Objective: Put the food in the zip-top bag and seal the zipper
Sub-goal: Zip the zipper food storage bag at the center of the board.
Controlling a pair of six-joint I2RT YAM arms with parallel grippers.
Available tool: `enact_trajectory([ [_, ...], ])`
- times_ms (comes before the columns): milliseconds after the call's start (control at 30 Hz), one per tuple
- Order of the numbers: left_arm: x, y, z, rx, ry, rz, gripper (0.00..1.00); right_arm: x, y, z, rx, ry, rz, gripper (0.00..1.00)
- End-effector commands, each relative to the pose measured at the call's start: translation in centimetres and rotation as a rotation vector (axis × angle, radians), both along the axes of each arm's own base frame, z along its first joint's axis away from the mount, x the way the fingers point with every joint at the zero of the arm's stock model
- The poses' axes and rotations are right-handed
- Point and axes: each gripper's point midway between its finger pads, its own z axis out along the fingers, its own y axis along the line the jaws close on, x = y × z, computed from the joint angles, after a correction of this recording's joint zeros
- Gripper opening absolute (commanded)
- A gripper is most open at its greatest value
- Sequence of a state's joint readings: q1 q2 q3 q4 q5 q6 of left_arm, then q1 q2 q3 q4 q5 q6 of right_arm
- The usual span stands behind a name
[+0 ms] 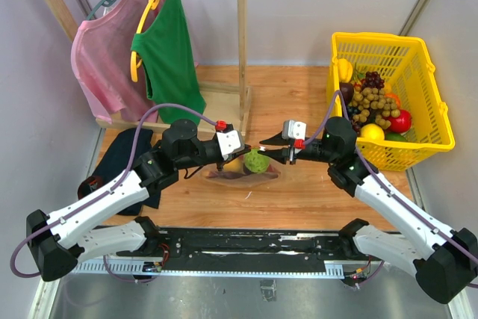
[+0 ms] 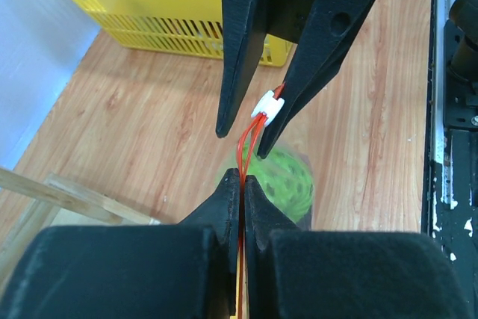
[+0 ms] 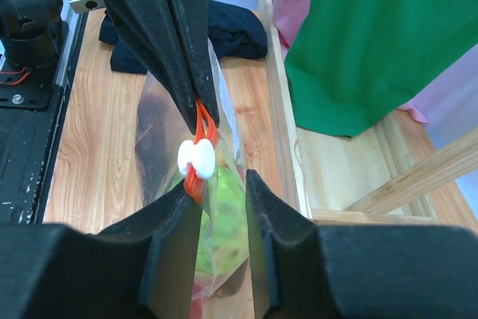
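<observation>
Jaws of both arms at the mouth of the zip-top bag [image 1: 240, 169], well above the middle of the table [image 1: 299, 196].

The left gripper [image 2: 240, 177] is clamped tight on the zipper [image 2: 246, 141], its jaws closed on the orange-red strip. The right gripper [image 3: 218, 181] is parted, and the zipper's white slider [image 3: 196, 158] is set between its jaws; the slider lies against one jaw and is clear of the other. The bag is hung below the strip between the two arms; whether its bottom is rested on the table cannot be told. A green bumpy ball [image 1: 258, 160] is seen inside it. A yellow basket [image 1: 429, 121] of toy produce is set at the far right.
</observation>
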State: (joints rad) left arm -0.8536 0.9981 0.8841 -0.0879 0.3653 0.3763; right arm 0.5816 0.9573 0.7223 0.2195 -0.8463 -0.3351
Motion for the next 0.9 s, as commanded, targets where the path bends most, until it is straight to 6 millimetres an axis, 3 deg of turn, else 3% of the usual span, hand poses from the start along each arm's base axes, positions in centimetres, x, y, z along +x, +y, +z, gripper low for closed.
enact_trajectory([
  [0, -0.5, -0.6, 1.6, -0.062, -0.032, -0.037, 0.0, 0.1, 0.2, 0.3, 0.028, 0.003, 0.014, 0.25],
  [200, -0.5, -0.6, 1.8, -0.068, -0.03, -0.034, 0.0, 0.1, 0.2, -0.2, 0.016, 0.006, 0.016, 0.01],
  [300, -0.2, -0.5, 2.1, -0.081, -0.034, -0.014, 0.03, -0.1, 0.1, -0.1, 0.015, 0.004, 0.019, 0.01],
  [400, -0.2, -0.6, 2.4, -0.089, -0.041, -0.015, 0.33, -0.3, 0.0, 0.1, 0.015, 0.004, 0.022, 0.01],
  [533, -0.4, -1.2, 3.2, -0.103, -0.051, -0.052, 0.48, -0.5, 0.0, 0.3, 0.015, 0.011, 0.031, 0.01],
  [633, -0.5, -1.8, 3.6, -0.103, -0.053, -0.081, 0.52, -0.7, 0.1, 0.4, 0.016, 0.017, 0.043, 0.01],
  [867, -0.4, -3.1, 3.7, -0.092, -0.036, -0.131, 0.51, -1.0, 0.2, 0.3, 0.017, 0.029, 0.06, 0.01],
])
